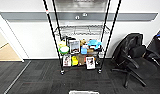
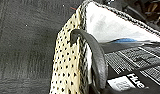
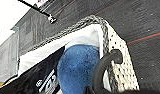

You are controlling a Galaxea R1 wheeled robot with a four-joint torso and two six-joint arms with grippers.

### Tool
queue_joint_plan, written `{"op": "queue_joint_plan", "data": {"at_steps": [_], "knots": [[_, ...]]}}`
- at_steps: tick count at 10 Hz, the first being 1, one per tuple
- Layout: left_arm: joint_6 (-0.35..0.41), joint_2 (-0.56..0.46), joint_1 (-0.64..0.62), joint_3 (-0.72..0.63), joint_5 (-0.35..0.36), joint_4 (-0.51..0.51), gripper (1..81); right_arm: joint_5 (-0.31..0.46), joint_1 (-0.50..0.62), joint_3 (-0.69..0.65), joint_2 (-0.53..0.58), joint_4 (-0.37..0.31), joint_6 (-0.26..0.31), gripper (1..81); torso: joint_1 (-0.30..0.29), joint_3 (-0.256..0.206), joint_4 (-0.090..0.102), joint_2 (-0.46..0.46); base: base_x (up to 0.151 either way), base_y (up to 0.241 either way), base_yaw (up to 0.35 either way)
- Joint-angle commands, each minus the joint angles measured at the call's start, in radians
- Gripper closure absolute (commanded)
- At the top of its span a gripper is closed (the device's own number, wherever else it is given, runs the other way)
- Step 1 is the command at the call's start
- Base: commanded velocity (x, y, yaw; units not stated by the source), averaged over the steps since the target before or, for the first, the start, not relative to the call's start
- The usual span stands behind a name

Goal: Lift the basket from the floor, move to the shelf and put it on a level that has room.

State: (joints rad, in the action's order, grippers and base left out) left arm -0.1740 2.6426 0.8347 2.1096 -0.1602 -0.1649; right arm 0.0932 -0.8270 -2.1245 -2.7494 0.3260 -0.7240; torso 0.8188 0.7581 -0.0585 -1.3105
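Pincer grip cannot be told at either wrist, yet the basket (image 2: 68, 57), low centre of the head frame before the shelf (image 1: 81, 37), looks light and soft-sided, best held by its dark handles (image 3: 106, 67).

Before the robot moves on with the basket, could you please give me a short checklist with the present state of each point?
1. Shelf ahead of the robot: ok, it stands centred in the head view, against the wall.
2. A level with room: ok, the upper wire tier looks bare; the lower tiers are crowded with colourful items.
3. Carpet floor between robot and shelf: ok, nothing lies on it.
4. Office chair: ok, it stands off to one side of the shelf.
5. Basket contents: ok, a blue soft item and a dark printed pack sit below the rim.
6. Grip on the basket handles: cannot tell.
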Motion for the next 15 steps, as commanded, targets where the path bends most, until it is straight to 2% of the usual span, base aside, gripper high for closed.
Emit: {"op": "queue_joint_plan", "data": {"at_steps": [1,4,7,8,10,15], "knots": [[-0.009,-0.051,-0.142,-0.097,-0.018,-0.053,81.1,-0.024,0.108,0.054,-0.003,-0.002,-0.003,81.1,-0.062,0.002,0.0,0.097,0.0,0.0,0.0],[-0.009,-0.116,-0.141,-0.195,-0.007,-0.054,81.1,-0.029,0.085,0.068,0.0,0.005,-0.003,81.1,-0.122,-0.022,0.0,0.187,0.0,0.0,0.0],[-0.009,-0.124,-0.136,-0.207,-0.007,-0.053,81.1,-0.029,0.087,0.101,0.017,0.007,-0.003,81.1,-0.188,-0.022,0.0,0.289,0.0,0.0,0.0],[-0.009,-0.122,-0.136,-0.21,-0.005,-0.053,81.1,-0.029,0.091,0.106,0.02,0.007,-0.005,81.1,-0.211,-0.093,0.0,0.324,0.0,0.0,0.0],[-0.009,-0.11,-0.134,-0.204,-0.006,-0.051,81.1,-0.029,0.097,0.111,0.018,0.005,-0.005,81.1,-0.243,-0.121,0.0,0.375,0.0,0.0,0.0],[-0.004,-0.117,-0.084,-0.195,0.007,-0.047,81.1,-0.029,0.055,0.115,0.029,0.01,0.0,81.1,-0.353,-0.247,0.0,0.543,0.0,0.0,0.0]]}}
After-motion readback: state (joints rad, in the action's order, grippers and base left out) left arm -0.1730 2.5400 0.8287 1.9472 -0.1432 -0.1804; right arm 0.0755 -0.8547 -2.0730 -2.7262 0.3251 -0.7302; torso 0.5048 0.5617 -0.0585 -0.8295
